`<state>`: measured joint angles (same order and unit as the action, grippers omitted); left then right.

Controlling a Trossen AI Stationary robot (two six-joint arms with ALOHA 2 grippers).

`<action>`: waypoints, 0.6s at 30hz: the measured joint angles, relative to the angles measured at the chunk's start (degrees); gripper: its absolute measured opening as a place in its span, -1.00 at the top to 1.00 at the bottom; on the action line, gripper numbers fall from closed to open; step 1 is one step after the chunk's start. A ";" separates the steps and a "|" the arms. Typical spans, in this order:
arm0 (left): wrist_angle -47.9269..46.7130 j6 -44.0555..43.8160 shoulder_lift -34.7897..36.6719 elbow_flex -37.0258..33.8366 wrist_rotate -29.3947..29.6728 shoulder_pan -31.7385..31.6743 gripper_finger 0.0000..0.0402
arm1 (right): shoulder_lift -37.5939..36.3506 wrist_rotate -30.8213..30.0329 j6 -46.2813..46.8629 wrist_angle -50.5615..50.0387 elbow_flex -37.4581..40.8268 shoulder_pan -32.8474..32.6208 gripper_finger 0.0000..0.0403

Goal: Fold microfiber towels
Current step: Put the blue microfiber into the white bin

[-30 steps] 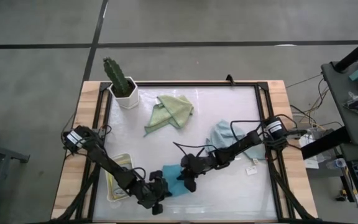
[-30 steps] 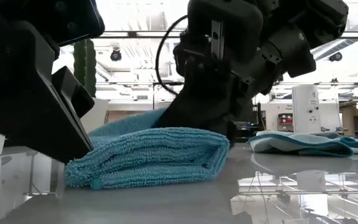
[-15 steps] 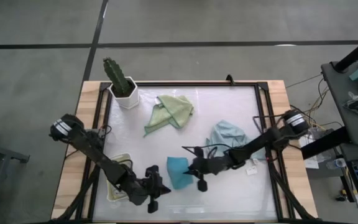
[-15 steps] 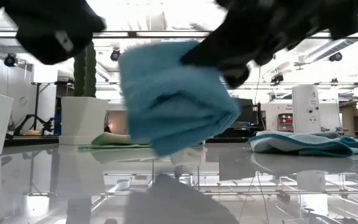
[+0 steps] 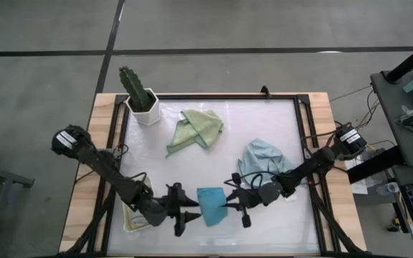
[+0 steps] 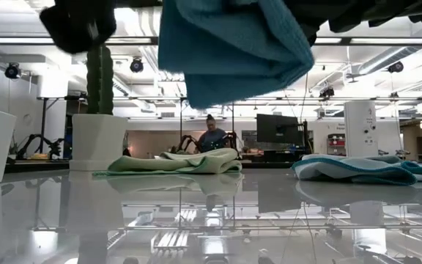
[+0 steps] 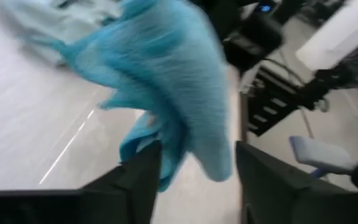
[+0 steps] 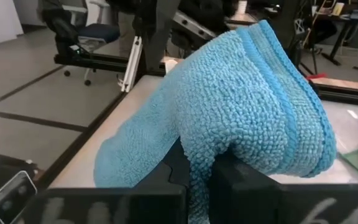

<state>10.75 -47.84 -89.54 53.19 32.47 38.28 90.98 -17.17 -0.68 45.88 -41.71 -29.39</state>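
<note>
Right gripper [image 5: 229, 203], lower centre of the high view: fingers clamped on one edge of the folded teal microfiber towel [image 5: 211, 206], which the low view shows hanging clear above the table [image 5: 278, 229]. Left gripper [image 5: 191, 212], just left of the towel in the high view: fingers spread apart, the teal cloth hanging just ahead of them in the left wrist view, not gripped. Glossy white table inside a dark frame. Pale blue microfiber towel [image 5: 263, 158], crumpled, right of centre. Sage green microfiber towel [image 5: 197, 127], loosely folded, upper centre. White rectangular tray [image 5: 128, 212], lower left, partly under the left arm. Green cactus in a white pot [image 5: 140, 96], upper left corner.
</note>
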 joint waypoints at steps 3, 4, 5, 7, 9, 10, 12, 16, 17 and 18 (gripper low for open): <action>-3.19 -2.76 0.00 -0.03 0.07 -0.18 -0.18 | 0.00 0.00 -0.25 0.10 0.00 0.00 0.93; -3.83 -2.86 0.00 -0.02 0.07 -0.18 -0.25 | 0.00 0.00 -0.27 0.08 0.00 0.00 0.93; -4.15 -2.83 0.00 -0.02 0.07 -0.16 -0.30 | 0.00 0.02 -0.23 0.08 0.00 0.00 0.93; -4.10 -2.81 0.00 -0.02 0.28 -0.32 -0.35 | 0.00 0.02 0.01 0.03 0.00 0.00 0.93; -4.19 -2.07 -0.04 -0.02 1.12 -0.35 -0.36 | 0.02 0.00 0.03 0.07 0.00 0.02 0.93; -4.17 -1.32 -0.06 -0.02 1.58 -0.35 -0.36 | 0.02 0.00 0.06 0.12 0.00 0.02 0.93; -3.38 0.29 -0.56 -0.02 3.58 -0.41 -0.36 | 0.02 0.00 0.08 0.42 0.00 0.02 0.94; 4.20 7.59 -3.68 0.04 5.70 -0.44 -0.36 | 0.04 0.01 0.20 1.55 0.02 0.02 0.94; 7.14 9.79 -4.71 0.20 5.74 -0.44 -0.36 | 0.06 0.00 0.24 1.64 0.02 0.02 0.94; 9.71 11.84 -5.65 0.26 5.83 -0.44 -0.36 | 0.07 0.01 0.25 2.01 0.04 0.02 0.94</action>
<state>20.47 -36.00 -95.19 53.45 38.30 37.85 91.05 -17.16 -0.43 47.88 -41.67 -29.36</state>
